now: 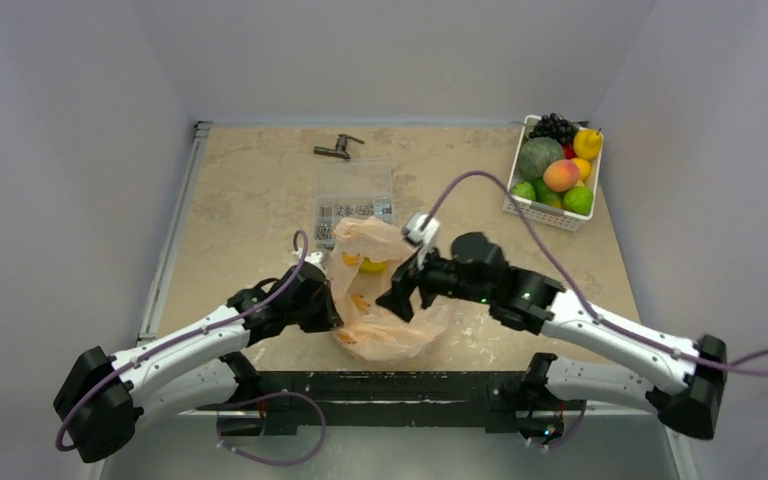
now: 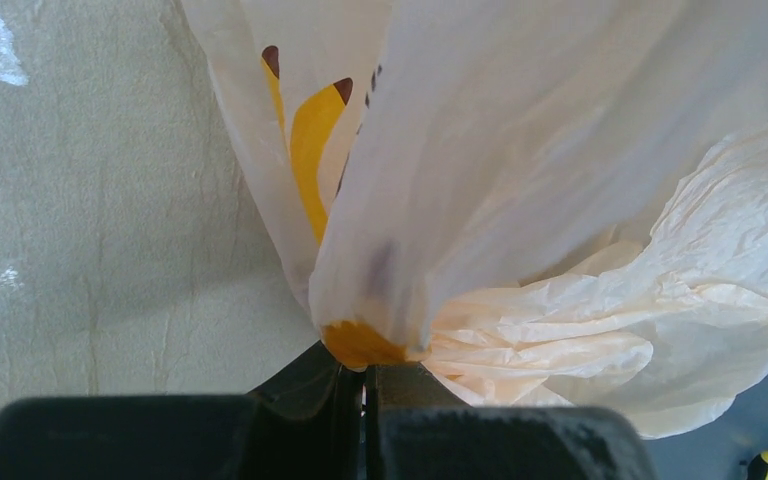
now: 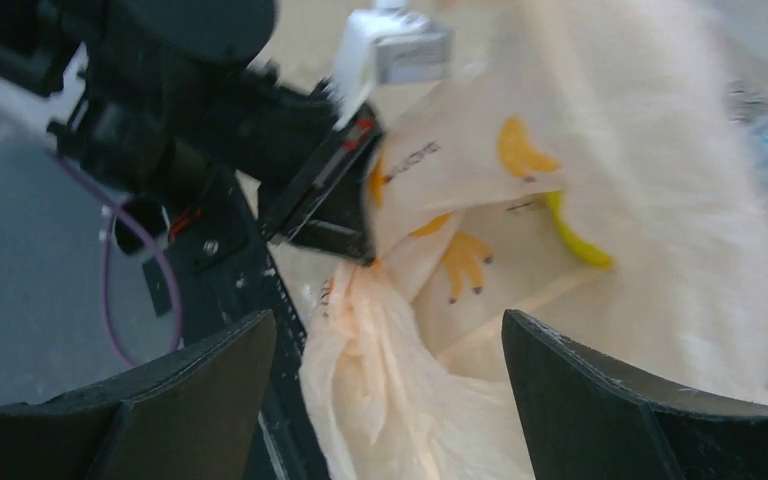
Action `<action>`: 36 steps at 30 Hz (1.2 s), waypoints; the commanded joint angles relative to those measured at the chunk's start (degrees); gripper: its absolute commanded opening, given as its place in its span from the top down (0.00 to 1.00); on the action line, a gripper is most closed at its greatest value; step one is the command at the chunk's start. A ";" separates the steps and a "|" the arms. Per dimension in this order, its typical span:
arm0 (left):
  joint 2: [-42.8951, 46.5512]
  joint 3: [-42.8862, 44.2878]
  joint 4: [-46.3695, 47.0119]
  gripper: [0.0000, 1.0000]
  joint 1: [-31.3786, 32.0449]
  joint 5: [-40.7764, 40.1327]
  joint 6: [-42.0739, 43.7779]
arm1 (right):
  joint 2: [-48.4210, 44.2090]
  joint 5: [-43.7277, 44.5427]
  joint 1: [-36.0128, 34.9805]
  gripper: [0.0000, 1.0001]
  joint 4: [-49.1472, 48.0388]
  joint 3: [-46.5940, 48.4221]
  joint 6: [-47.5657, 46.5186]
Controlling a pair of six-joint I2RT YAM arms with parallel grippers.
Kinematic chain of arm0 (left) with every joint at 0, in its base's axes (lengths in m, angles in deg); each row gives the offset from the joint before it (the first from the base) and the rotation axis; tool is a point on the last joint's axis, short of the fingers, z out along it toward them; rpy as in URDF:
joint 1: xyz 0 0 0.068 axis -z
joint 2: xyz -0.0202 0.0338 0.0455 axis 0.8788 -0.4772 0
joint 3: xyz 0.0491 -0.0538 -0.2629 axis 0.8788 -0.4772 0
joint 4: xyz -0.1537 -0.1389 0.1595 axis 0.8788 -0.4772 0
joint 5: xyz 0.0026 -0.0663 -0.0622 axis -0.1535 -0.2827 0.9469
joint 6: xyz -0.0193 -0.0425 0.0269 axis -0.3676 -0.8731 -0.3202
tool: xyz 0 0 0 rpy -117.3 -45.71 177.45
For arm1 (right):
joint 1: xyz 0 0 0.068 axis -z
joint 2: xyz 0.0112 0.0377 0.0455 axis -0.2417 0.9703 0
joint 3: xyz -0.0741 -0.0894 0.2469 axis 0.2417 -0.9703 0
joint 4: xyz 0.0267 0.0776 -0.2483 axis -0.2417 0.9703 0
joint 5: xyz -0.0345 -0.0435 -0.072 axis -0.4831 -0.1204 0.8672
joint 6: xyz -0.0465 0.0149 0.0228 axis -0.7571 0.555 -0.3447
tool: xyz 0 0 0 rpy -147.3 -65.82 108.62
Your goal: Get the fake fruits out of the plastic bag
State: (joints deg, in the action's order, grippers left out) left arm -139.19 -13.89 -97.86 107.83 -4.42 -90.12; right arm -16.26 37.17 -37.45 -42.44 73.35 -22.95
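Observation:
The peach-orange plastic bag (image 1: 388,318) lies crumpled near the table's front edge between my two arms. My left gripper (image 1: 334,306) is shut on the bag's left edge; in the left wrist view its jaws (image 2: 365,372) pinch a fold of the bag (image 2: 560,180) at an orange printed mark. My right gripper (image 1: 398,302) hangs open over the bag's mouth, and its wide-apart fingers (image 3: 600,400) are empty. A yellow rounded piece (image 1: 372,265) shows inside the bag (image 3: 576,240). A peach (image 1: 560,175) and a green fruit (image 1: 577,200) sit in the basket.
A white basket (image 1: 552,217) of fake fruits and a dark green bumpy vegetable (image 1: 539,156) stands at the back right. A clear parts box (image 1: 355,200) lies just behind the bag, with a dark tap beyond it. Walls enclose the table.

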 commanded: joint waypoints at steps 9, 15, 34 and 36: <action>2.40 4.06 -4.33 1.00 0.26 -3.78 -1.71 | 29.23 31.82 -14.74 0.37 -13.29 5.54 -6.74; 2.60 4.22 -4.83 1.00 0.26 -3.49 -1.66 | 39.56 41.82 -14.74 0.39 -19.47 7.65 -9.43; 2.79 2.38 -3.23 1.00 0.30 -1.22 -1.08 | 55.98 38.17 -8.67 0.01 -33.46 12.71 -16.29; 2.62 2.46 -3.28 1.00 0.26 -1.20 -1.01 | 57.42 36.80 -7.82 0.05 -33.40 13.90 -16.39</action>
State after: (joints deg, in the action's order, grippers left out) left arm -137.16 -11.75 -102.65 107.80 -6.60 -91.13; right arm 39.26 76.90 -46.83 -71.40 83.55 -38.31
